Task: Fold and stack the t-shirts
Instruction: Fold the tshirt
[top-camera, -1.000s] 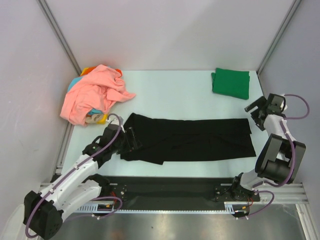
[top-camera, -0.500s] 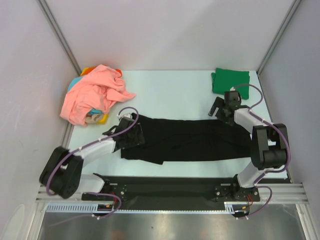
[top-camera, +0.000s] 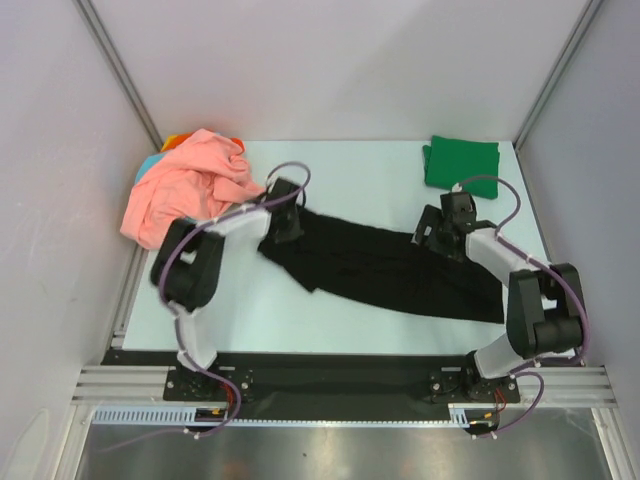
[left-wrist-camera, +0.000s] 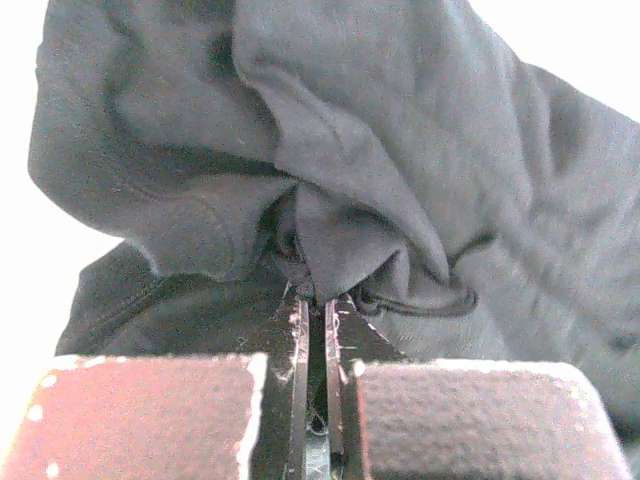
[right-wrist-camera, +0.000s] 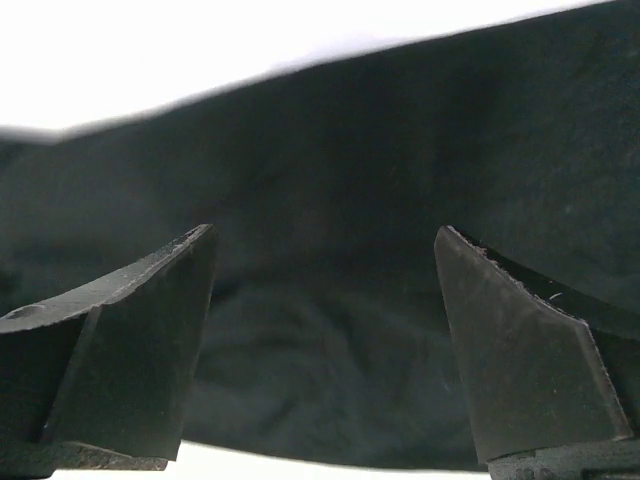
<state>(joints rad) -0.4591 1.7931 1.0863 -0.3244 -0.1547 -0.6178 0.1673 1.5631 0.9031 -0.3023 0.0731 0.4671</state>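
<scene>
Black shirt (top-camera: 400, 272): long narrow band across centre, slanting from far left to near right, wrinkled, left end bunched. Green shirt (top-camera: 462, 165): folded flat, far right corner. Pink shirt (top-camera: 185, 195): crumpled atop heap, far left; orange shirt (top-camera: 172, 141) and teal shirt (top-camera: 147, 166) peeking beneath.

A pale table (top-camera: 350, 175) stands boxed in by plain grey walls (top-camera: 330, 60), with metal posts (top-camera: 118, 70) at its far corners, evenly lit.
</scene>
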